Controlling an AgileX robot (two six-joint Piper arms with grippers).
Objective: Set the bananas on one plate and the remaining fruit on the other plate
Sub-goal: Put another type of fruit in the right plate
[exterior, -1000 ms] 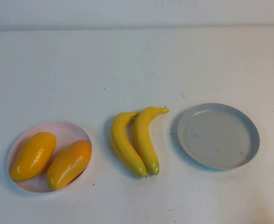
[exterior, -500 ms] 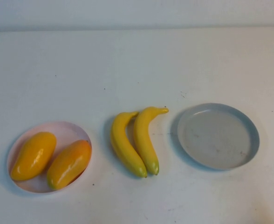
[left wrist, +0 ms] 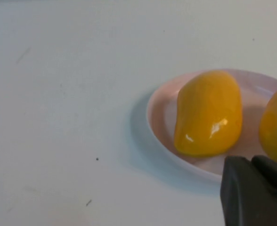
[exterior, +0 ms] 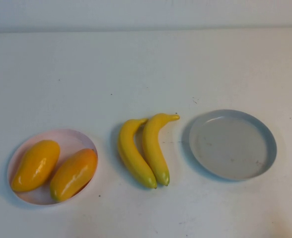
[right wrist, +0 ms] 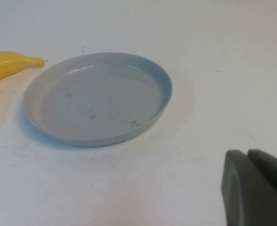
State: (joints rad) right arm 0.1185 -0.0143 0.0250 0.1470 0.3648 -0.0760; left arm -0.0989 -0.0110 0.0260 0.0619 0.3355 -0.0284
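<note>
On the table, half sorted: other fruit (exterior: 54, 169) already in the pink plate (exterior: 74, 139); bananas (exterior: 143, 151) still between plates, grey plate (exterior: 267, 144) bare.
Left gripper (left wrist: 254, 190) low beside pink plate, right gripper (right wrist: 256, 188) near grey plate; both shut and empty. Open room all round bananas for approach.

Glossy plastic-looking bananas (exterior: 143, 148), mangoes (exterior: 54, 168)
</note>
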